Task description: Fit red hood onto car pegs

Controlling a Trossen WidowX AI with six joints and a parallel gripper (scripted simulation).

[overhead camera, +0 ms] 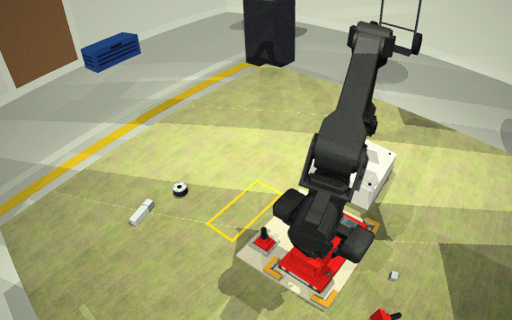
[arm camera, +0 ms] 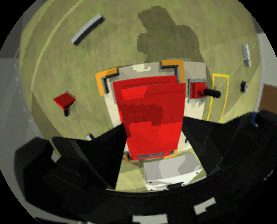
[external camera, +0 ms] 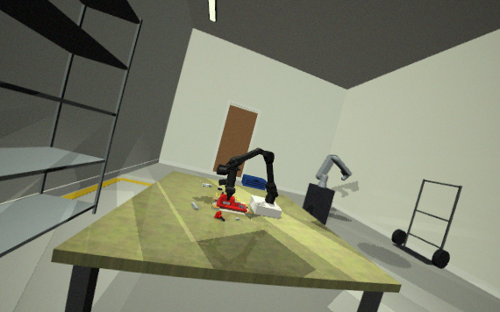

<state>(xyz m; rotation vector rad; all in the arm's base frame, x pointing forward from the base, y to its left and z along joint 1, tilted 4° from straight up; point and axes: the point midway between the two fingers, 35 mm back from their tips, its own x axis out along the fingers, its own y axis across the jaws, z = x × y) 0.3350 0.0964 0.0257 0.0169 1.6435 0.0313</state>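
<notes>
The red hood (arm camera: 150, 112) is held over the car, roof towards the wrist camera. Its red shell also shows under the arm in the top view (overhead camera: 317, 257). The gripper (arm camera: 154, 125) is shut on the hood, one black finger at each side. The red chassis (overhead camera: 299, 271) (external camera: 239, 208) sits in the jig (overhead camera: 250, 255) between orange corner brackets. The hood is over the engine area and low, close to the deck. The engine block and pegs are hidden by hood and arm. I cannot tell whether the hood touches the deck or whether any peg is in a hole.
A red piece with a black knob (overhead camera: 264, 243) (arm camera: 195, 90) stands on the jig plate. The white arm base (overhead camera: 376, 173) (arm camera: 171, 172) is beside the jig. A loose red piece (overhead camera: 379, 315) (arm camera: 64, 101), a small grey cube (overhead camera: 393, 275), a grey bar (overhead camera: 141, 212) and a wheel (overhead camera: 180, 189) lie around.
</notes>
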